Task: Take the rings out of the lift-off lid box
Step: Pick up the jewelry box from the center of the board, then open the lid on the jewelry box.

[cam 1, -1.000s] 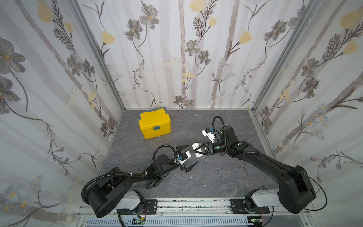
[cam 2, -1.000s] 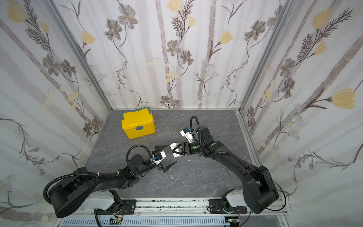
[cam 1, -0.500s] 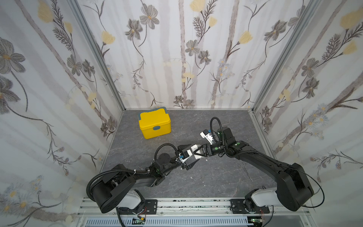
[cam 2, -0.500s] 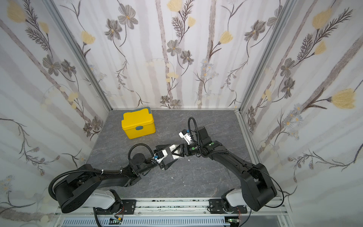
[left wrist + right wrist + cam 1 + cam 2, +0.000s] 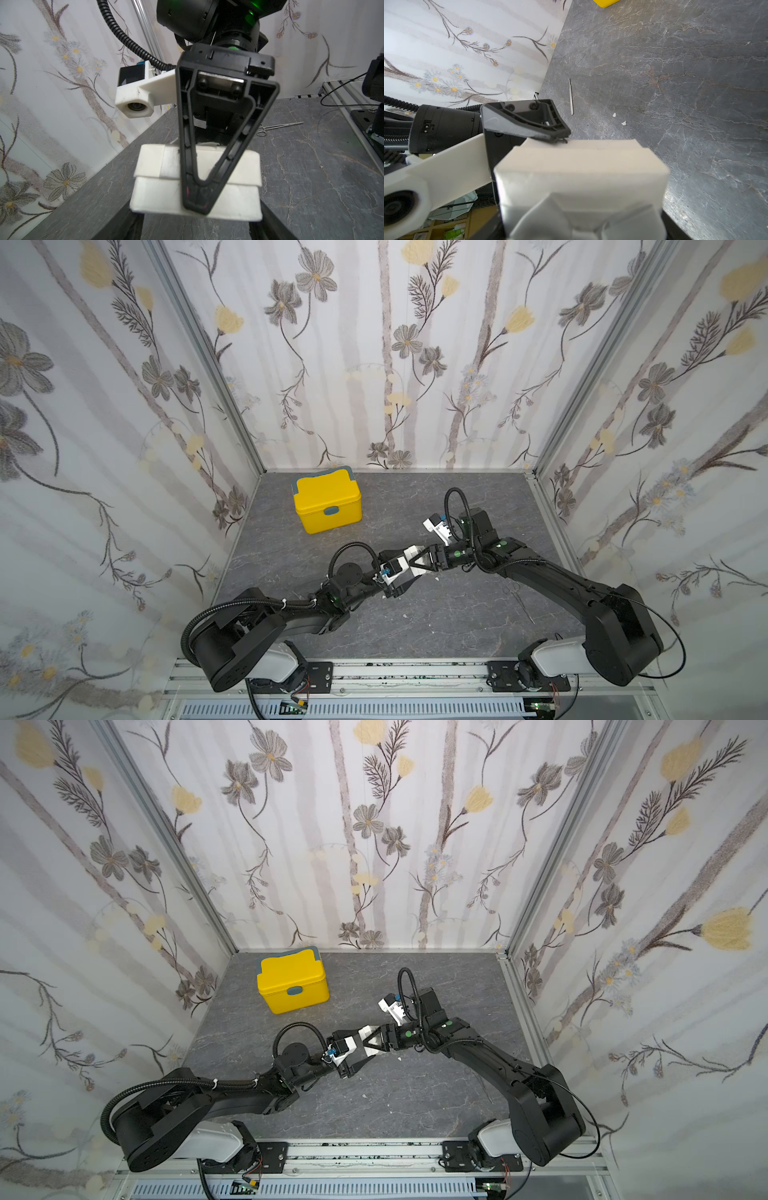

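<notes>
The lift-off lid box (image 5: 412,551) (image 5: 365,1031) is a small white box held above the middle of the table, its lid on. My right gripper (image 5: 419,564) (image 5: 583,218) is shut on the box (image 5: 581,166) from the right. In the left wrist view one of its black fingers (image 5: 187,145) lies across the box's (image 5: 158,195) front face. My left gripper (image 5: 401,578) (image 5: 196,224) comes from the left with its jaws at both sides of the box. One left finger (image 5: 529,124) touches the box's far edge. The rings are hidden.
A yellow plastic box (image 5: 326,502) (image 5: 293,982) with a grey latch stands at the back left. Metal forceps (image 5: 278,126) (image 5: 519,601) lie on the table under the right arm. A thin metal tool (image 5: 571,97) and small white scraps (image 5: 614,114) lie nearby.
My left gripper has reached in to the box and its jaws have narrowed from wide open onto the box's sides. The right gripper has barely moved, still holding the box.
</notes>
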{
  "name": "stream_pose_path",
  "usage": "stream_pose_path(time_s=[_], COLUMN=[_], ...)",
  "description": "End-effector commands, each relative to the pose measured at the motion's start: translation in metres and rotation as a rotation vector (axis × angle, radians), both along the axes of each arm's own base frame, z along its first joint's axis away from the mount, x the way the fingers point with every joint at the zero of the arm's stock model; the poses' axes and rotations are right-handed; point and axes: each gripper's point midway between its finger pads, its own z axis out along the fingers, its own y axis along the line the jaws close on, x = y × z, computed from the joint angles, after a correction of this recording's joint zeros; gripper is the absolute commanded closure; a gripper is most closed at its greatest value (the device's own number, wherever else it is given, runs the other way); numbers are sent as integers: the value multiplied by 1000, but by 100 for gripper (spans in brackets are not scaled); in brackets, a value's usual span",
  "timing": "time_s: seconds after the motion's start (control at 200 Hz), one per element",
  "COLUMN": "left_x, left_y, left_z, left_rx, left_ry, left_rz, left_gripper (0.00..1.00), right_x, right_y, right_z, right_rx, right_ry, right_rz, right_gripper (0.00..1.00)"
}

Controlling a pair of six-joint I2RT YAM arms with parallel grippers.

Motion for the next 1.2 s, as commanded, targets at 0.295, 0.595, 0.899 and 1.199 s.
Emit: stream_pose_path(time_s=[0.295,0.595,0.899,1.199], left_x=[0,0,-2,-2], left_y=[0,2,6,7], left_z=[7,8,9,8], left_rx=[-24,-40,-51,-50], left_ry=[-4,2,4,7], left_rz=[-1,7,16,18], left_gripper=[34,37,37,37], right_x=[-1,4,7,8], right_y=[0,-3,-6,-9], right_z=[3,6,7,11], right_rx=[7,1,-2,3], right_ry=[-14,-30,-32,-41], right_rz=[5,-24,-37,-45], right_gripper=[23,16,22,27])
